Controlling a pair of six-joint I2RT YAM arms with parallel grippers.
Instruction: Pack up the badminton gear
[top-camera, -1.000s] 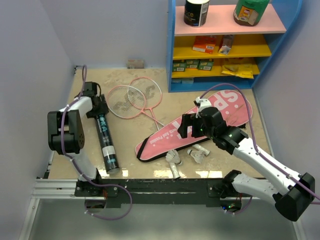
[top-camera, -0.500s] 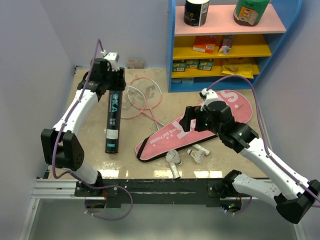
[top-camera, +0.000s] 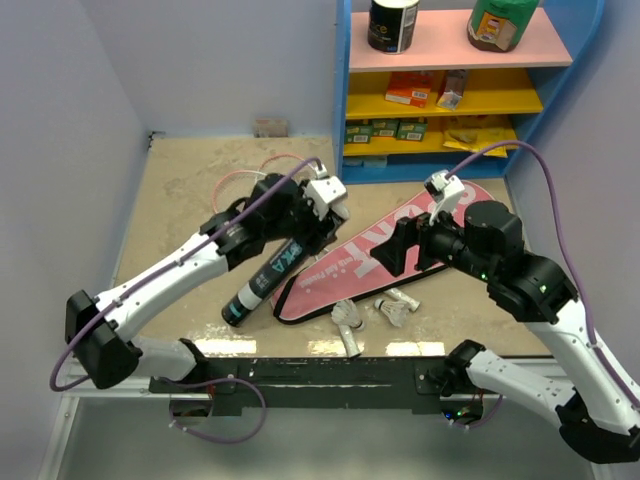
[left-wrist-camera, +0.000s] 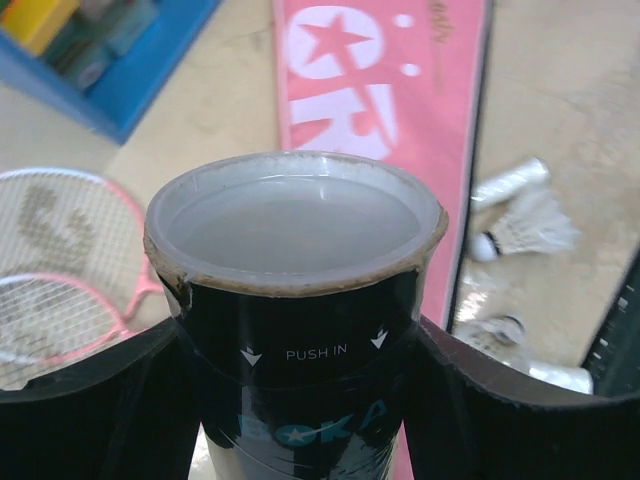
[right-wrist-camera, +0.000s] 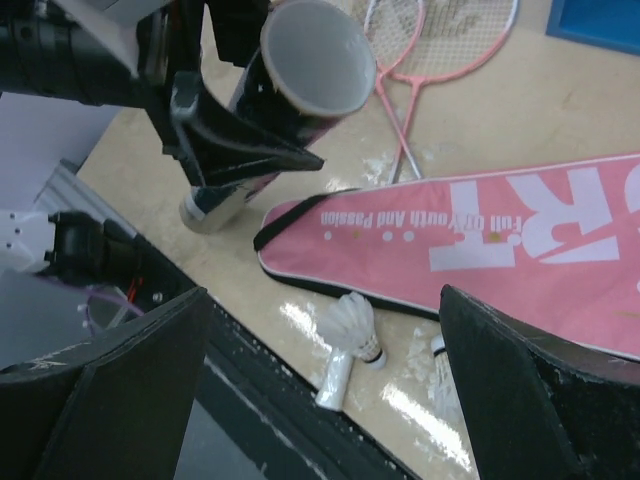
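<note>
My left gripper is shut on the long black shuttle tube near its upper end. The tube hangs tilted, its open mouth toward the pink bag and its lower end by the table's front. The black fingers press both sides of the tube. Two pink-framed rackets lie behind, mostly hidden by the left arm in the top view. My right gripper hovers open over the bag, nothing between its fingers. Two white shuttlecocks lie in front of the bag, one below the right gripper.
A blue shelf unit with boxes and jars stands at the back right. A small box sits against the back wall. The black front rail runs just in front of the shuttlecocks. Grey walls close in left and right.
The left arm has carried the tube from the left side to the middle, tilting it toward the bag's near end. The right gripper has risen over the bag.
</note>
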